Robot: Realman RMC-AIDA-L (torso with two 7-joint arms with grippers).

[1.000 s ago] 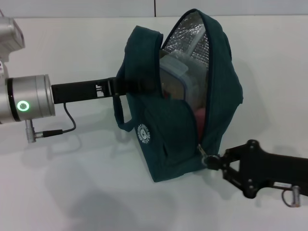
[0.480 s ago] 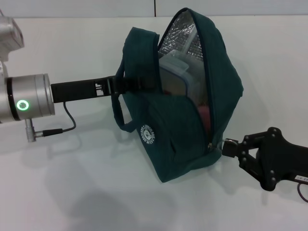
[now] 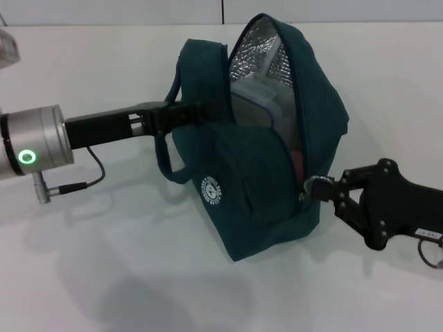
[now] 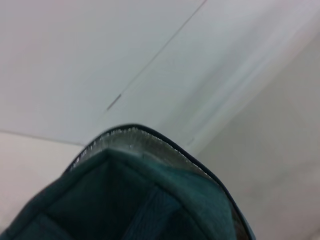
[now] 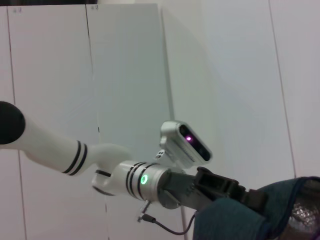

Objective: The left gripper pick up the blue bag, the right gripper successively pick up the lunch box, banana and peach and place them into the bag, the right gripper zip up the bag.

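My left arm ends in a silver cylinder (image 3: 38, 142) with a glowing green ring light (image 3: 28, 157), a thin black cable (image 3: 88, 178) looping from a small metal plug, and a long black gripper (image 3: 181, 114). My right gripper (image 3: 331, 188) is matte black, angular linkage with round pivot bolts. From the right wrist I see white arm segments (image 5: 65, 150) banded with black rings and a grey camera box (image 5: 185, 143) with a purple light.

Nothing is legible; the blue bag (image 3: 270, 173) bears a round white logo (image 3: 210, 191), its lettering unreadable
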